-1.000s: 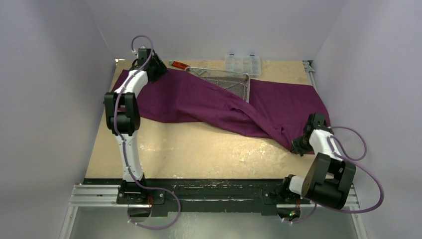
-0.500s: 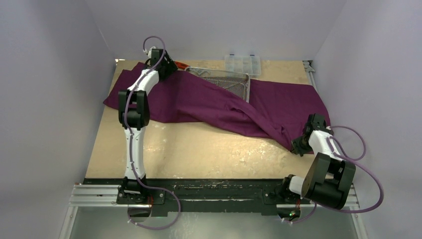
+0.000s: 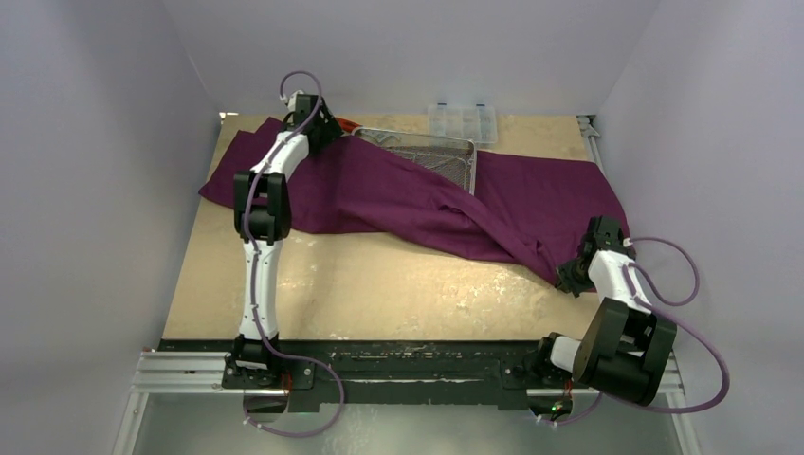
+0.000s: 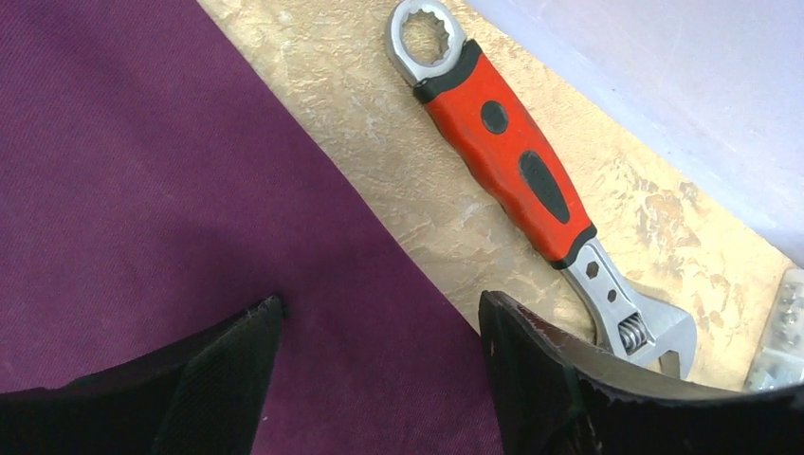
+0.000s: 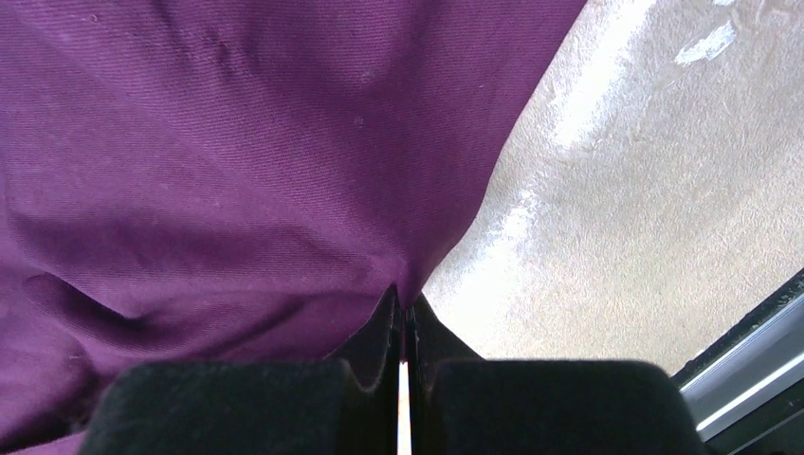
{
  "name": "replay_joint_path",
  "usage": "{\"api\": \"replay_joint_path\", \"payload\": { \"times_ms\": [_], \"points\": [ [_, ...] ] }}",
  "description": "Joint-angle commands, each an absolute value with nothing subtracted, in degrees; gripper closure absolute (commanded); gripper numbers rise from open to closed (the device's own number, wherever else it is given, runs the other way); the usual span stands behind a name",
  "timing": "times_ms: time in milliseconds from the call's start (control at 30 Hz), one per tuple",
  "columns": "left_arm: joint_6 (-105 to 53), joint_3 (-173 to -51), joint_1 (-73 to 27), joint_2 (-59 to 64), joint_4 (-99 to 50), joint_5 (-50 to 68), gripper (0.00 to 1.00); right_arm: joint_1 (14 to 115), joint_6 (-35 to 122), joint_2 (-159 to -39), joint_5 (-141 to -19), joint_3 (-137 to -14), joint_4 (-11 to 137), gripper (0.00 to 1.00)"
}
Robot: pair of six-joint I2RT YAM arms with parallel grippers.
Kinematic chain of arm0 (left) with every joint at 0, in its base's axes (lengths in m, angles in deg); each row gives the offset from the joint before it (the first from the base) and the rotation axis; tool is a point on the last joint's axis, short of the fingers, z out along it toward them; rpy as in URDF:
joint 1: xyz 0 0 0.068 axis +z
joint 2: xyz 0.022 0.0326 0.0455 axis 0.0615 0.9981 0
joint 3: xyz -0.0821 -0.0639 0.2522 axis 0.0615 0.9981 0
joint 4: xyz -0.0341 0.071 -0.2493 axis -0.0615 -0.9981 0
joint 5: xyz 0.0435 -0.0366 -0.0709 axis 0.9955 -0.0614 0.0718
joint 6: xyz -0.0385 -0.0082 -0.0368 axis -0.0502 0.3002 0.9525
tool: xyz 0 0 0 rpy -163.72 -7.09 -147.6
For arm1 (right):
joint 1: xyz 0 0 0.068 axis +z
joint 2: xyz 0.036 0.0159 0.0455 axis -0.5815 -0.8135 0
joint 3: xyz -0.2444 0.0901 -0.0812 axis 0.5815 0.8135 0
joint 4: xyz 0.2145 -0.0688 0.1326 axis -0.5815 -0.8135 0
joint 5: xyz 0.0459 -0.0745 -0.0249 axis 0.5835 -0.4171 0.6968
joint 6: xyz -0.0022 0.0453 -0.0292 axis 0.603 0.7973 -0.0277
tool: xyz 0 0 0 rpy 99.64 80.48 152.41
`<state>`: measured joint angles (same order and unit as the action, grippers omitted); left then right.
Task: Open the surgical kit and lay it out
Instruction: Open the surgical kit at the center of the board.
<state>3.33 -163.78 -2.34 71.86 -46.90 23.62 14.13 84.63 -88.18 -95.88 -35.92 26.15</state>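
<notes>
The dark-purple cloth [image 3: 408,199] lies spread across the back of the table, draped over most of the silver wire-mesh tray [image 3: 431,152], whose far rim and right end show. My left gripper [image 3: 322,128] is open at the cloth's far edge, its jaws over the cloth [image 4: 190,190] with nothing between them. My right gripper [image 3: 572,275] is shut on the cloth's near right corner [image 5: 408,284] and pinches its tip. Tweezers, forceps and packets are hidden.
A red-handled wrench [image 4: 512,161] lies on the bare table just beyond the cloth edge, right of my left fingers [image 4: 540,360]; it also shows in the top view [image 3: 343,123]. A clear compartment box [image 3: 462,121] stands at the back wall.
My left arm has reached right and farther back along the cloth's far edge toward the wrench. The cloth's left end has hardly changed. My right arm has stayed put.
</notes>
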Motion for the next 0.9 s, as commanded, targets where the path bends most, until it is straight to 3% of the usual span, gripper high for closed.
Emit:
{"api": "replay_joint_path", "payload": {
  "times_ms": [0,167,433,567,867],
  "points": [
    [2.6,-167.2,-2.5,72.5,-50.9,27.3,0.35,13.9,83.6,-86.6,-98.6,-35.6,26.7,1.00],
    [1.3,-168.7,-2.4,72.9,-58.2,33.4,0.57,13.9,83.6,-86.6,-98.8,-35.6,26.9,1.00],
    [-1.6,-165.8,-2.1,71.7,-62.4,39.1,0.81,14.0,83.7,-86.9,-98.7,-35.3,27.8,1.00],
    [0.4,-163.9,-1.0,70.9,-66.2,43.6,0.81,13.9,83.8,-86.9,-98.7,-35.2,28.1,1.00],
    [9.2,-158.3,1.0,64.3,-68.9,50.6,0.71,14.0,84.0,-87.3,-98.4,-35.2,28.7,1.00]
  ]
}}
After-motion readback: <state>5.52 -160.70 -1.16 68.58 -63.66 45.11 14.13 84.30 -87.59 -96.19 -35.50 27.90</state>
